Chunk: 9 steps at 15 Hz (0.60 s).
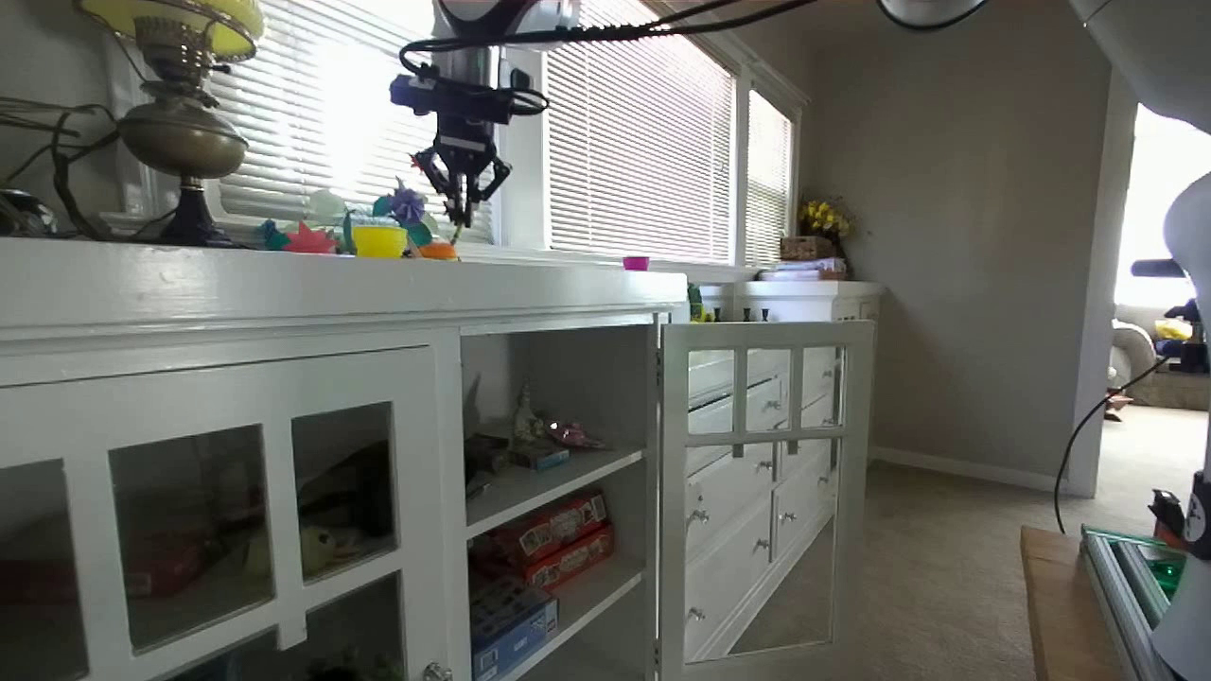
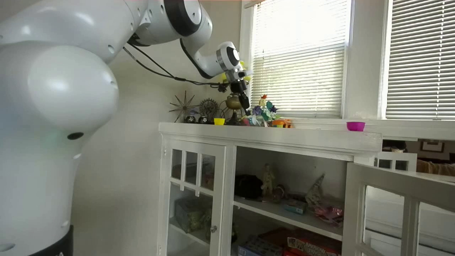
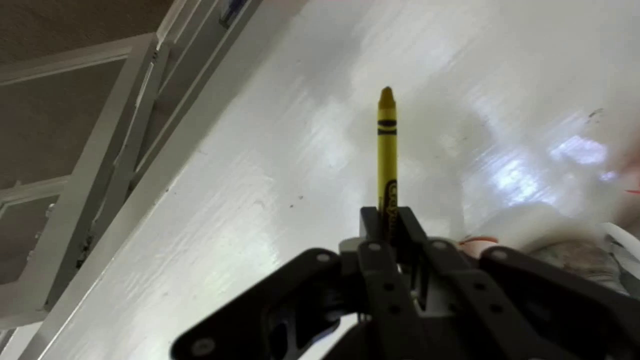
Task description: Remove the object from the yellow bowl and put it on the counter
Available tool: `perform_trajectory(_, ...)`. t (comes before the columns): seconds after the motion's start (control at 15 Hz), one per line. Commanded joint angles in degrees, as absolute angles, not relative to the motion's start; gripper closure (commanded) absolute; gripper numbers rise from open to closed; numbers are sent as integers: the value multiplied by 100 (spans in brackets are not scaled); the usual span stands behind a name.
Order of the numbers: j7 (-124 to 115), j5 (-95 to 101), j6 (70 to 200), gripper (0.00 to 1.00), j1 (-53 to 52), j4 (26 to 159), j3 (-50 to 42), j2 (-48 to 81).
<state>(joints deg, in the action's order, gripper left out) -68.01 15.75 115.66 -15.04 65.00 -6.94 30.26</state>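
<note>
The bright yellow bowl [image 1: 378, 241] sits on the white counter [image 1: 284, 279], among small colourful items; it also shows in an exterior view [image 2: 219, 121] near the counter's far left end. It is out of the wrist view, and its inside is hidden. My gripper [image 3: 390, 215] is shut on a yellow crayon [image 3: 387, 145], which points out past the fingertips over the counter [image 3: 280, 175]. In an exterior view my gripper [image 1: 460, 216] points down above the counter, to the right of the bowl. The crayon's tip [image 1: 457, 233] shows faintly below it there.
An orange bowl [image 1: 438, 251] sits just below my gripper in that view. A magenta bowl [image 2: 356, 126] stands near the counter's right end. A lamp [image 1: 184, 137] and paper flowers [image 2: 265, 110] stand along the window. A glass-paned cabinet door [image 1: 856, 473] hangs open.
</note>
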Motion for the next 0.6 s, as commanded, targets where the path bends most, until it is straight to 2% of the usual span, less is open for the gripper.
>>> perform_trajectory(0.0, -6972, 1197, 11608, 97, -1389, 6678, -614, 3026)
perform_trajectory(0.13, -6984, 1109, 11614, 97, -1376, 6705, -616, 3071)
perform_trajectory(0.2, -6968, 1131, 11616, 75, -1392, 6700, -639, 3085)
perform_trajectory(0.27, -6999, 1184, 11608, 62, -1417, 6693, -670, 3085)
perform_trajectory(0.53, -7025, 1488, 11597, 37, -1536, 6787, -793, 3042)
